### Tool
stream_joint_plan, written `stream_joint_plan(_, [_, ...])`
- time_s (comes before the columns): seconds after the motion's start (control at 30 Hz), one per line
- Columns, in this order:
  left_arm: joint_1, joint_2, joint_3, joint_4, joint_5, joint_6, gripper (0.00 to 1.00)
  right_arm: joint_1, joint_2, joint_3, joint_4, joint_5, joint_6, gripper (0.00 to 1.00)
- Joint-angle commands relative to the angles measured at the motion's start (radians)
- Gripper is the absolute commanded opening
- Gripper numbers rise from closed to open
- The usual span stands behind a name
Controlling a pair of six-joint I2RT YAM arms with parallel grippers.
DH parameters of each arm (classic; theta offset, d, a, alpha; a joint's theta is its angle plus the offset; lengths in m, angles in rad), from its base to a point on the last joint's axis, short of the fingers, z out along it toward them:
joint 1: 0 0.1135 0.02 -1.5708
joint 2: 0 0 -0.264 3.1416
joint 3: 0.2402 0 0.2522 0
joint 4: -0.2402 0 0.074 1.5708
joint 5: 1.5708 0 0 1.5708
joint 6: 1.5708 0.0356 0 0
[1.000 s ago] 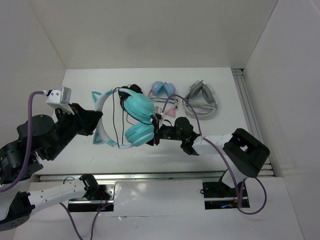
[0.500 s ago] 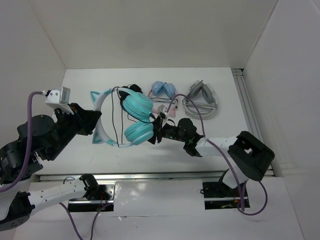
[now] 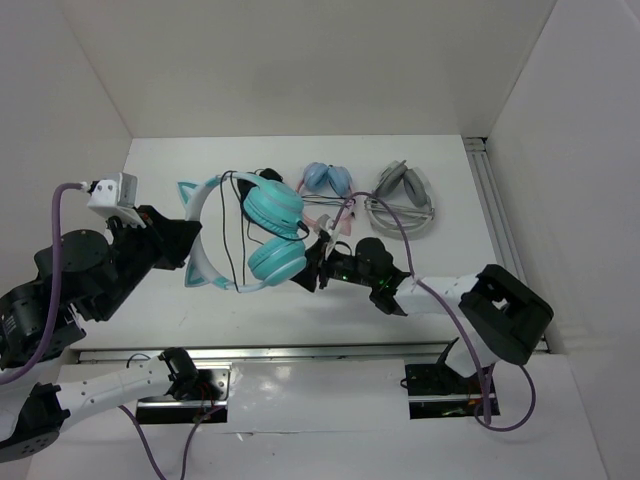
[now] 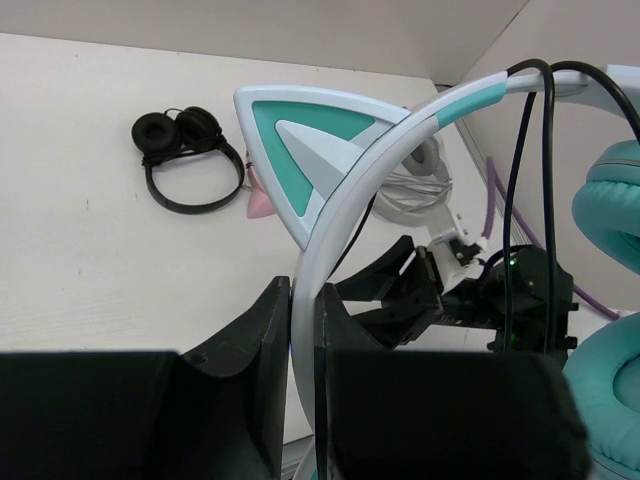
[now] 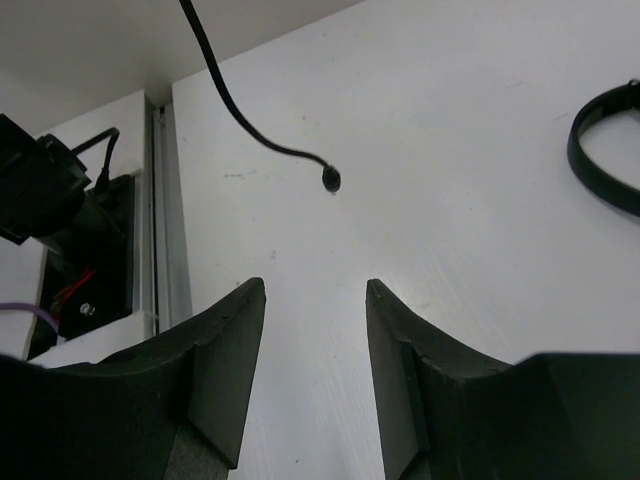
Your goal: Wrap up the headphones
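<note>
Top external: overhead from the near side, whole table (image 3: 160,165)
Left wrist: close, past headphones (image 4: 340,210) toward right gripper (image 4: 360,300)
Right wrist: low over table
Shared: headphones, top and left wrist

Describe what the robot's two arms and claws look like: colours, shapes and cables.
Both arms are chunky black joints with white links: left arm, right arm. A purple cable loops along each. The left wrist carries a white box. The left claw and right claw have two thick, matte black fingers.
</note>
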Motion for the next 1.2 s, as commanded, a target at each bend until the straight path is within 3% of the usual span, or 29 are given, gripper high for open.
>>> stream_joint_plan(0.0, [-0.003, 0.0, 0.029, 0.118, 0.012, -0.058, 0.0, -0.006, 0.056, 0.036, 0.087, -0.064, 0.016, 0.53])
stream_joint_plan(0.57, [-0.003, 0.0, 0.0, 0.148, 0.06, -0.088, 0.0, -0.015, 0.174, 0.185, 0.156, -0.121, 0.061, 0.55])
stream_joint_plan(0.9, [-0.003, 0.0, 0.01, 0.148, 0.06, -0.088, 0.0, -0.015, 0.258, 0.175, 0.282, -0.101, 0.11, 0.55])
stream_joint_plan(1.03, [-0.003, 0.0, 0.01, 0.148, 0.06, -0.078, 0.0, -0.015, 0.258, 0.184, 0.305, -0.101, 0.122, 0.54])
stream_joint_plan(1.17, [-0.003, 0.0, 0.01, 0.148, 0.06, -0.078, 0.0, -0.015, 0.268, 0.184, 0.305, -0.101, 0.122, 0.46])
